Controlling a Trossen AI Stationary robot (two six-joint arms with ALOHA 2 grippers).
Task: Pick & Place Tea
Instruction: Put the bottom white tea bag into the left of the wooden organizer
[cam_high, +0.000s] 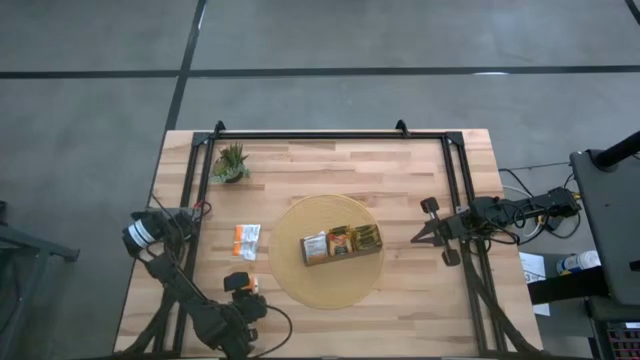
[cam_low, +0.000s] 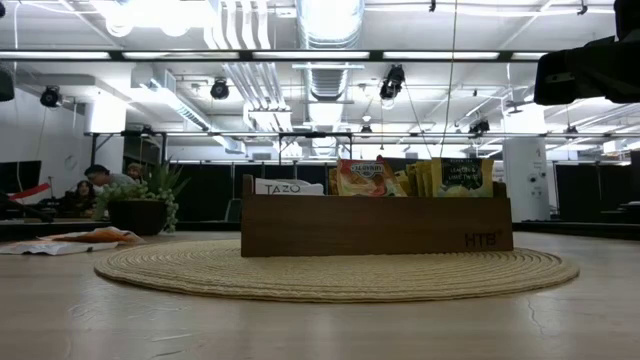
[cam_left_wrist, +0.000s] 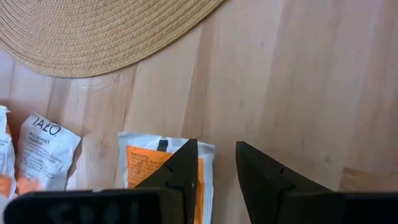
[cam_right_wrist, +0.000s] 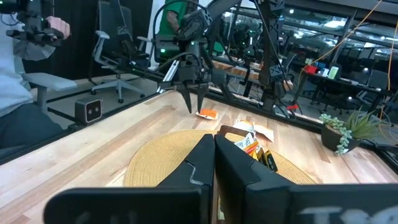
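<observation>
My left gripper (cam_left_wrist: 216, 144) stands open near the table's front left, fingers pointing steeply down over a white-and-orange tea sachet (cam_left_wrist: 142, 163) that lies flat on the wood; one finger hides part of it. In the right wrist view this gripper (cam_right_wrist: 196, 107) hovers just over that sachet (cam_right_wrist: 207, 113). Two more sachets (cam_high: 247, 241) lie flat a little farther in. The brown wooden tray (cam_high: 342, 243), with sachets standing in it, rests on a round woven mat (cam_high: 327, 285). My right gripper (cam_high: 418, 238) waits shut at the right, above the table.
A small potted plant (cam_high: 231, 163) stands at the far left. A black frame (cam_high: 330, 135) runs along the table's far, left and right sides. Bare wood lies between the mat and the front edge. People sit in the room beyond the table (cam_low: 95, 185).
</observation>
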